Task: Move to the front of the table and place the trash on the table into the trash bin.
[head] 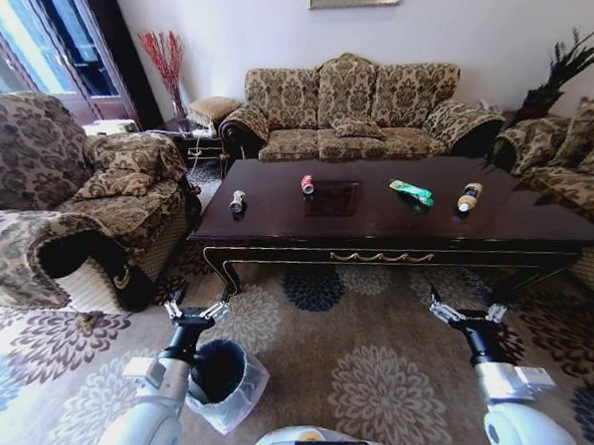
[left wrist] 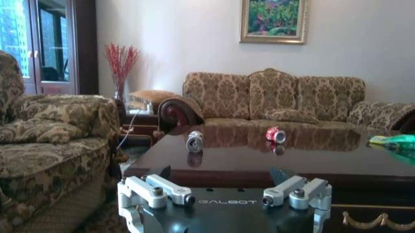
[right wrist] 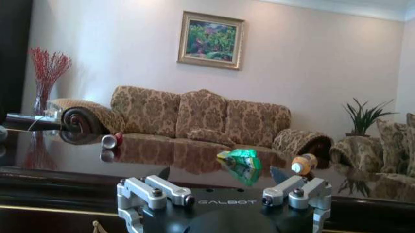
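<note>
The glossy dark table point(head: 377, 233) stands ahead of me with gold trim on its front edge. On it lie a grey can point(head: 238, 201) point(left wrist: 194, 141), a red-and-white can point(head: 307, 184) point(left wrist: 275, 134) point(right wrist: 110, 141), a green snack wrapper point(head: 412, 193) point(right wrist: 242, 160) point(left wrist: 392, 141) and a tan bottle point(head: 467, 197) point(right wrist: 302, 164). The black trash bin point(head: 221, 371) with a white liner sits on the carpet by my left arm. My left gripper point(head: 196, 310) point(left wrist: 220, 175) and right gripper point(head: 467, 310) point(right wrist: 220, 175) are open, held low in front of the table, holding nothing.
A patterned armchair point(head: 67, 210) stands to the left and a sofa point(head: 356, 115) behind the table. Another sofa point(head: 568, 163) is at the right. A small side table point(head: 198, 138) with a vase of red branches point(head: 167, 65) is at the back left. Flowered carpet point(head: 363, 349) lies between me and the table.
</note>
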Tool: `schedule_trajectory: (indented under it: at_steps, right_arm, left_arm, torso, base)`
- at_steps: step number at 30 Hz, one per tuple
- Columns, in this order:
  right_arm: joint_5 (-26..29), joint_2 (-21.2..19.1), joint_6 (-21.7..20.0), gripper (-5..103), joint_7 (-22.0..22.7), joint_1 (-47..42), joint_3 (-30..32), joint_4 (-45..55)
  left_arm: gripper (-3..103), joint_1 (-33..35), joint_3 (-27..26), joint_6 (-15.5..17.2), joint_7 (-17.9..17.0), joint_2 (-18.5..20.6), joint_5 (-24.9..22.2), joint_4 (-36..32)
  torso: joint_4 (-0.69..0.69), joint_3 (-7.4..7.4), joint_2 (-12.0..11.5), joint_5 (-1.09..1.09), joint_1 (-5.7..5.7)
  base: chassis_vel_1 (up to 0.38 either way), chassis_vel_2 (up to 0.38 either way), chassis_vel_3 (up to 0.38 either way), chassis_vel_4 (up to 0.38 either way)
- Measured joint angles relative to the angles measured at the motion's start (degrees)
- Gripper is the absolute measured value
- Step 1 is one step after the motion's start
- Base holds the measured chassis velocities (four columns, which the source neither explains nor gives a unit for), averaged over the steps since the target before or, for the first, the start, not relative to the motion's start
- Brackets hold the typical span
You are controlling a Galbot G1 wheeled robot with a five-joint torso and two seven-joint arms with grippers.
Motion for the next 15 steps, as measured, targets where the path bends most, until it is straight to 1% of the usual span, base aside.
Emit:
schedule_trajectory:
  at_steps: [2, 11, 13, 15]
  right_arm:
    - [-0.07, 0.23, -0.02, 100, -0.04, 0.08, -0.13, -0.13]
    - [-0.32, 0.58, -0.78, 100, -0.06, 0.36, -0.33, -0.65]
    - [-0.33, 0.61, -0.75, 100, -0.06, 0.56, -0.34, -1.35]
    - [-0.33, 0.6, -0.7, 100, -0.06, 0.6, -0.35, -1.58]
  left_arm:
    - [100, -0.12, -0.02, 0.01, 0.1, 0.03, 0.37, 0.2]
    - [100, 0.41, -0.17, 0.21, 0.04, -0.16, 1.29, 0.74]
    - [100, 2.19, -0.83, 0.23, -0.1, -0.47, 1.67, 1.16]
    - [100, 2.65, -1.0, 0.18, -0.09, -0.51, 1.68, 1.27]
  torso:
    - [0.0, -0.35, -0.65, 0.04, -0.28]
    - [0.0, -1.61, -2.54, 0.04, -0.94]
    - [0.01, -2.14, -3.36, 0.03, -1.22]
    - [0.01, -2.25, -3.54, 0.04, -1.29]
  base:
    - [0.0, 0.0, 0.0, 0.0]
    - [0.0, 0.0, 0.0, 0.0]
    - [0.0, 0.0, 0.0, 0.0]
    - [0.0, 0.0, 0.0, 0.0]
